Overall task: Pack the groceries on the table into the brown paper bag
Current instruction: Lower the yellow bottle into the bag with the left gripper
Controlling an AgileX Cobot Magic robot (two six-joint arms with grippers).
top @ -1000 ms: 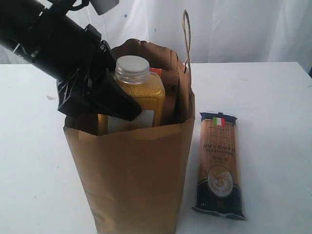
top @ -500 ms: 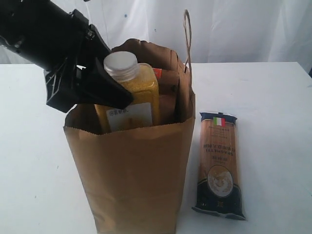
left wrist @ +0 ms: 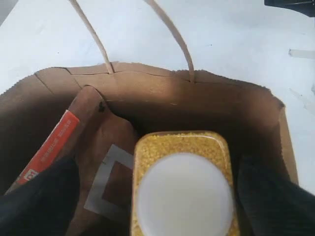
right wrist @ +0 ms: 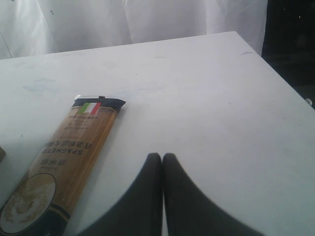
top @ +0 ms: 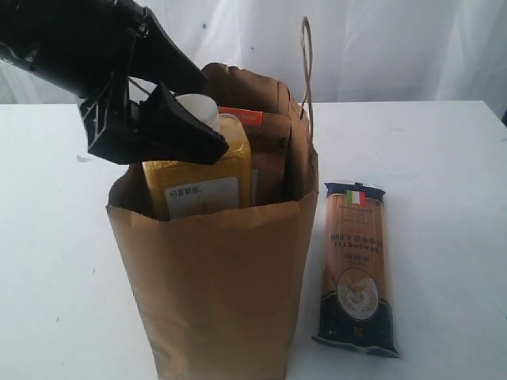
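Across the whole scene runs a large, flat white tabletop (top: 444,158), matt and faintly smudged, with a small grey mark (top: 82,158) on its left part. Behind it we see a white, softly creased cloth curtain (top: 380,47) closing off the room.

From the upper left the black left pincer (top: 216,120) reaches over the mouth of a tall brown kraft paper bag (top: 214,285), which stands upright on the tabletop. We find its jaws spread wide. In the left wrist view the two dark fingers (left wrist: 39,196) flank a squarish, clear, white-capped yellow-grain bottle (left wrist: 183,194). One is clear of the bottle and the other just beside it; we cannot tell whether that one touches. The bottle stands upright inside the bag, its cap showing above the ragged near rim.

Next to it in the bag leans a brown, orange-labelled pouch (top: 271,154). A twisted cord loop handle (top: 305,63) rises from the bag's right side.

Right of the bag and near it, a long, mostly brown spaghetti packet (top: 356,269) with a small Italian flag lies flat on the tabletop. In the right wrist view the black right pincer (right wrist: 162,162) hangs above the tabletop beside that packet, its tips pressed together. Past the tabletop's right edge we see a dark patch.
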